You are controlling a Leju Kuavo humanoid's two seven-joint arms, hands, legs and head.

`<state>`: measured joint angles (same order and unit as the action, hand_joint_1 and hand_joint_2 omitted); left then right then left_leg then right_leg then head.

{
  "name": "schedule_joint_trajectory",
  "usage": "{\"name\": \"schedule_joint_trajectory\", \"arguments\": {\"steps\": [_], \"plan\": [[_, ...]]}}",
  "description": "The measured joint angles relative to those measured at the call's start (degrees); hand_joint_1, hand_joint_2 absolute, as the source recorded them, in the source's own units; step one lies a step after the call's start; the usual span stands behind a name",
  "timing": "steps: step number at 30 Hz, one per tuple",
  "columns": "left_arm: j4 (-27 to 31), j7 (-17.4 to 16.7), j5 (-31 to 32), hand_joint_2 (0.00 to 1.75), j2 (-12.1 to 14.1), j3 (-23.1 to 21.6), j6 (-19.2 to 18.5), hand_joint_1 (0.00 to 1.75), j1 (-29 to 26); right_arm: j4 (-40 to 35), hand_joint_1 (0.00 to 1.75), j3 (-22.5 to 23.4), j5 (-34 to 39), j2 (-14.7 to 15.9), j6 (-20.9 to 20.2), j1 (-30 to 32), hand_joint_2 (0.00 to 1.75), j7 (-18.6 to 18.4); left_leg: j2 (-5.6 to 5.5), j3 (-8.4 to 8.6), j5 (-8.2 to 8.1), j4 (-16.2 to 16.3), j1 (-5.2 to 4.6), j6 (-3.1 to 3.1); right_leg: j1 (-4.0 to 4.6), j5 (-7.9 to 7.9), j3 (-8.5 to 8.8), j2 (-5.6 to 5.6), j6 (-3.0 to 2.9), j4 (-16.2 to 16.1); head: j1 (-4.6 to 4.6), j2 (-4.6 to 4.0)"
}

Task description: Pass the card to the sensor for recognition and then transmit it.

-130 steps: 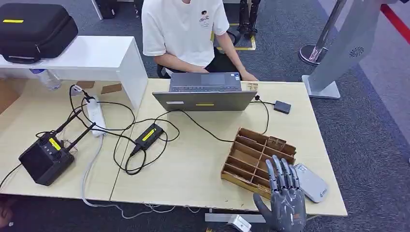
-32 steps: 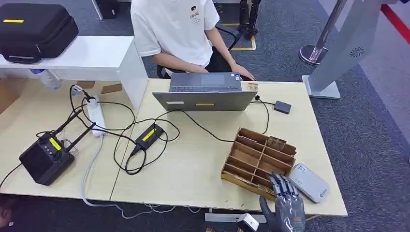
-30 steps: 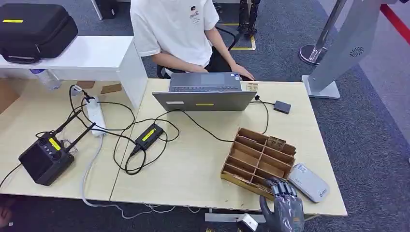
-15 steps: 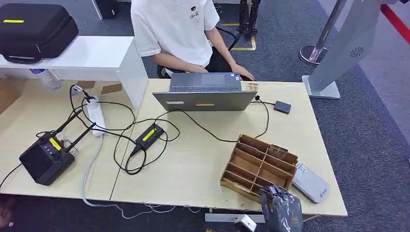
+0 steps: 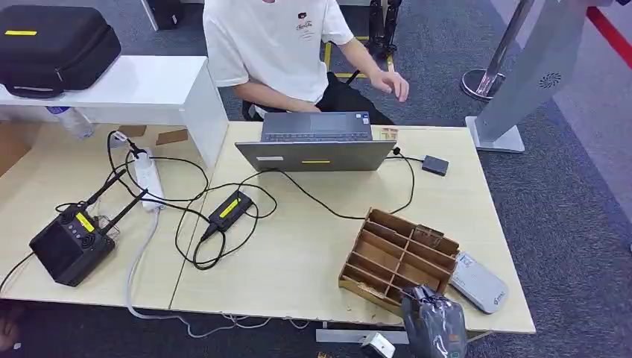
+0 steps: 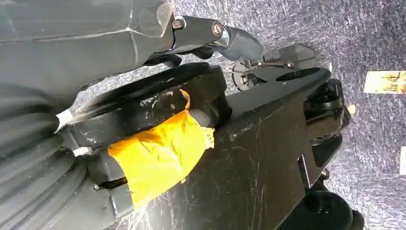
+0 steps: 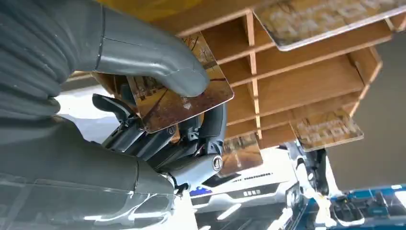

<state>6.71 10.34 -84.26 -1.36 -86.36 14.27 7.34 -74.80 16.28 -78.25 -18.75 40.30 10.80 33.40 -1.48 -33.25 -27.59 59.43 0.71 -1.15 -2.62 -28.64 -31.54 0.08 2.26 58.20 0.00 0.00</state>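
Observation:
My right hand (image 5: 434,326) hangs over the table's front edge, at the near corner of the wooden divider tray (image 5: 395,250). In the right wrist view the hand (image 7: 119,143) pinches a brown patterned card (image 7: 177,96) between its thumb (image 7: 143,52) and its dark fingers, just outside the tray (image 7: 306,76). Other cards (image 7: 325,129) lie in the tray's slots. A small black box (image 5: 435,165) wired to the laptop (image 5: 316,142) sits at the table's far right. My left hand (image 6: 215,33) hangs beside my body over the carpet and holds nothing.
A grey flat device (image 5: 478,282) lies right of the tray. A person in a white shirt (image 5: 272,45) sits behind the laptop with one hand raised. Cables, a power brick (image 5: 229,210), a power strip (image 5: 149,179) and a black radio unit (image 5: 68,247) cover the left side.
My right hand has drawn back toward the front edge and curled its fingers onto a card. The tray has shifted slightly. The person has lifted a hand from beside the laptop.

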Motion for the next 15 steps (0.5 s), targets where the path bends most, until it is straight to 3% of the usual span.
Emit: {"name": "schedule_joint_trajectory", "arguments": {"steps": [3, 8, 15], "plan": [[0.0, -0.22, 0.74, 1.75, -0.02, 0.0, 0.02, 0.0, 0.08, -1.53, 1.75, -0.28, 1.31, 0.0, 0.0, 0.03, 1.75, 0.11, 0.0, -0.01, 0.0, 0.0, 0.0, 0.0, 0.0, 0.0, 0.0, 0.0, 0.0, 0.0, 0.02, 0.0], [0.0, -0.5, 1.66, 1.75, -0.02, 0.0, -0.13, 0.0, 0.16, -4.81, 1.75, -2.36, 3.52, 0.5, 0.0, -0.46, 1.75, -2.73, 0.02, -0.01, 0.0, 0.0, 0.0, 0.0, 0.0, 0.01, 0.0, 0.01, -0.01, 0.01, 0.0, 0.0], [0.0, -0.57, 2.45, 1.75, 0.02, 0.0, -0.59, 0.0, 0.22, -8.26, 1.75, -9.31, 8.04, 6.31, -0.02, -3.49, 1.75, -12.93, 0.02, -0.02, 0.05, 0.02, -0.01, -0.01, -0.01, 0.11, -0.01, 0.01, 0.01, 0.0, 0.02, 0.0]]}}
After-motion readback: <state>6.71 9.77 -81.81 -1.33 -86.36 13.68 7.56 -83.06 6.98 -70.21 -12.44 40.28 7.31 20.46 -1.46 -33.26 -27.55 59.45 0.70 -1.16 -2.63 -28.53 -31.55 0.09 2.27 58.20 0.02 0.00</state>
